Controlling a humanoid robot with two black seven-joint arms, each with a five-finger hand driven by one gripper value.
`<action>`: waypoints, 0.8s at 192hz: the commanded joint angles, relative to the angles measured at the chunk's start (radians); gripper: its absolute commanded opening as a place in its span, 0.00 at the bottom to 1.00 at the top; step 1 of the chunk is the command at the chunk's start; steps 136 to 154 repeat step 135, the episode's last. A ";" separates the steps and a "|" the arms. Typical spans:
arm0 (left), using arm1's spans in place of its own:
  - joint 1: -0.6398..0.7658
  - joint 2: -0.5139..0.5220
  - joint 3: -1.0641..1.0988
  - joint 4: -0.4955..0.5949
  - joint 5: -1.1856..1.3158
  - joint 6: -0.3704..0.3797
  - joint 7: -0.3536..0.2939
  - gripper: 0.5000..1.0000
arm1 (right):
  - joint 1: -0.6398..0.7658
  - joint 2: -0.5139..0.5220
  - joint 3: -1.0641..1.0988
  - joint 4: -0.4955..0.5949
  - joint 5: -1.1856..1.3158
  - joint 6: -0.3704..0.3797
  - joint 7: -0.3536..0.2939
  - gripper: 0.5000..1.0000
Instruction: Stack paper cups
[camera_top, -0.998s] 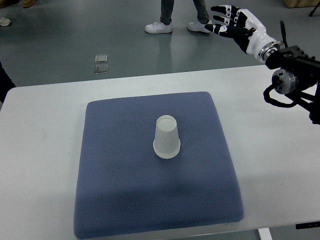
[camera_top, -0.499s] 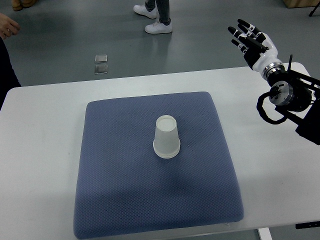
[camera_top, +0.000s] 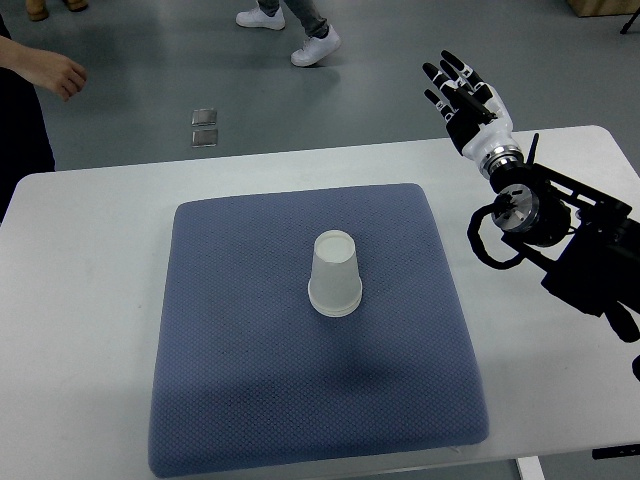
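A white paper cup (camera_top: 334, 273) stands upside down near the middle of the blue-grey mat (camera_top: 250, 400). It looks like a stack, but I cannot tell how many cups it holds. My right hand (camera_top: 462, 95) is raised over the table's far edge, up and to the right of the cup. Its fingers are spread and hold nothing. The black forearm (camera_top: 560, 225) runs down to the right edge. No left arm shows.
The mat lies on a white table (camera_top: 80, 300). A person's hand (camera_top: 58, 72) and dark clothing show at the far left. Another person's shoes (camera_top: 290, 30) are on the floor beyond the table. Small square floor plates (camera_top: 204, 127) lie behind the table.
My right hand has swung left and nearer, its forearm reaching further over the table. The cup has stayed put. The walking person has moved left, and a hand has appeared at the left.
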 joint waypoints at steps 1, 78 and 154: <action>0.000 0.000 0.000 0.000 0.000 0.000 0.000 1.00 | -0.004 -0.001 0.001 -0.005 -0.033 0.001 0.004 0.81; 0.000 0.000 0.000 0.000 0.000 0.000 0.000 1.00 | -0.003 -0.001 0.000 -0.031 -0.047 -0.007 0.004 0.81; 0.000 0.000 0.001 0.000 0.000 0.000 0.000 1.00 | -0.003 -0.002 0.000 -0.033 -0.060 -0.012 0.006 0.81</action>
